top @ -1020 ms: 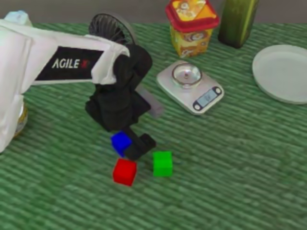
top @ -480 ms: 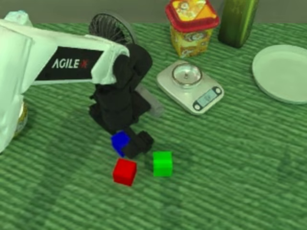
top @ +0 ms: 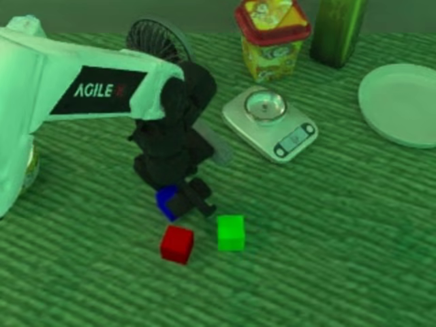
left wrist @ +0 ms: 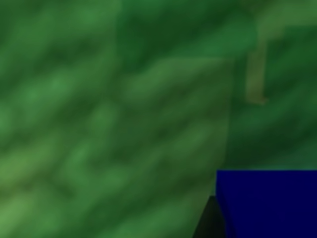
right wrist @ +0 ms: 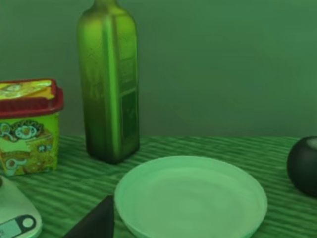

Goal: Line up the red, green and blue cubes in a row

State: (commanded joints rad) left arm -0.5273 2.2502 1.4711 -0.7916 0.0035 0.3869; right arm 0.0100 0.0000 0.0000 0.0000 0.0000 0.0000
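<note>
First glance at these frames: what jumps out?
The big white left arm reaching in from the table's left, its black left gripper down at the blue cube. Just in front of it sit the red cube and green cube, side by side with a gap. Farther back stands a silver kitchen scale.

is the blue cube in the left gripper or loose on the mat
In it: the left gripper has its fingers either side of the blue cube; whether it is lifted, cannot tell.

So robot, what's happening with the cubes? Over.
Left gripper down at blue cube. Red cube and green cube side by side, apart. Right arm out of view. Nothing blocking.
</note>
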